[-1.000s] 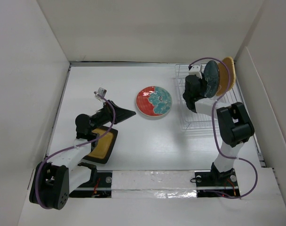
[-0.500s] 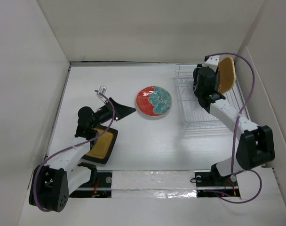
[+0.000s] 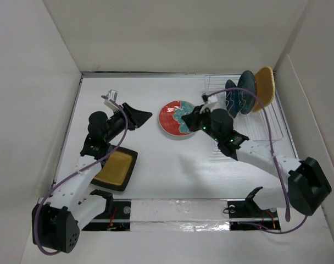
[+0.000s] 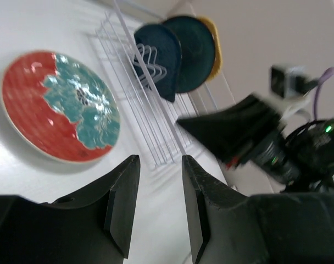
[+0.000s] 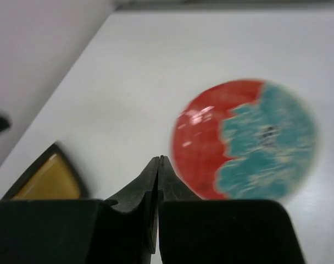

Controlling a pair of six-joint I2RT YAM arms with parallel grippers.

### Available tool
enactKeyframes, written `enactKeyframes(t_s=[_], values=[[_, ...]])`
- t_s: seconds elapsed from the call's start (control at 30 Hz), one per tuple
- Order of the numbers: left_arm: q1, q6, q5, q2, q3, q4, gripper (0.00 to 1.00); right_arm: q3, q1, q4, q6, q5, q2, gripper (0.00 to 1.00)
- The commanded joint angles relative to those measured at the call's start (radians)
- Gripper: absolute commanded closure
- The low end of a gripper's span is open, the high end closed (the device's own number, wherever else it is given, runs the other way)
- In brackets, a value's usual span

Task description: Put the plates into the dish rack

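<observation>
Right jaws shut (empty); three plates (image 3: 245,92) on edge in rack (image 3: 254,131)

Patterned plate (image 4: 57,104) glossy, probably glazed ceramic; dish rack (image 4: 135,104) thin white wire.

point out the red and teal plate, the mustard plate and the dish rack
red-and-teal plate (image 3: 170,118), top view, on its red half
mustard plate (image 3: 115,168), top view, on its yellow centre
dish rack (image 3: 211,85), top view, on its back left corner wires
</observation>
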Motion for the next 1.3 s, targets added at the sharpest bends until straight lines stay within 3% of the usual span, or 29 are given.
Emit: enactKeyframes(t_s=[0.0,0.07,0.17,0.2,0.37,0.43,0.47,0.6,1.0,1.27], values=[[-0.001,0.099,-0.138,-0.116,0.122,-0.030,0.67,-0.003,0.133,0.128,0.109,-0.154,0.072,0.94],[-0.001,0.122,-0.190,-0.144,0.154,-0.036,0.67,-0.005,0.188,0.192,0.193,-0.156,0.156,0.90],[-0.001,0.136,-0.202,-0.173,0.197,-0.056,0.67,0.008,0.292,0.293,0.319,-0.151,0.301,0.65],[-0.001,0.136,-0.193,-0.176,0.205,-0.060,0.67,0.012,0.317,0.324,0.353,-0.162,0.343,0.61],[-0.001,0.130,-0.138,-0.191,0.179,-0.070,0.66,0.043,0.431,0.506,0.578,-0.196,0.550,0.54],[-0.001,0.136,-0.135,-0.217,0.154,-0.070,0.66,0.055,0.464,0.523,0.620,-0.191,0.621,0.45],[-0.001,0.139,-0.135,-0.234,0.142,-0.070,0.66,0.085,0.474,0.502,0.640,-0.184,0.642,0.35],[-0.001,0.159,-0.130,-0.260,0.121,-0.076,0.66,0.122,0.498,0.511,0.715,-0.144,0.716,0.30],[-0.052,0.157,-0.078,-0.308,0.108,-0.053,0.66,0.307,0.517,0.441,0.976,-0.092,0.943,0.43],[-0.127,0.167,-0.070,-0.331,0.137,-0.065,0.66,0.388,0.517,0.340,1.026,-0.068,1.020,0.55]])
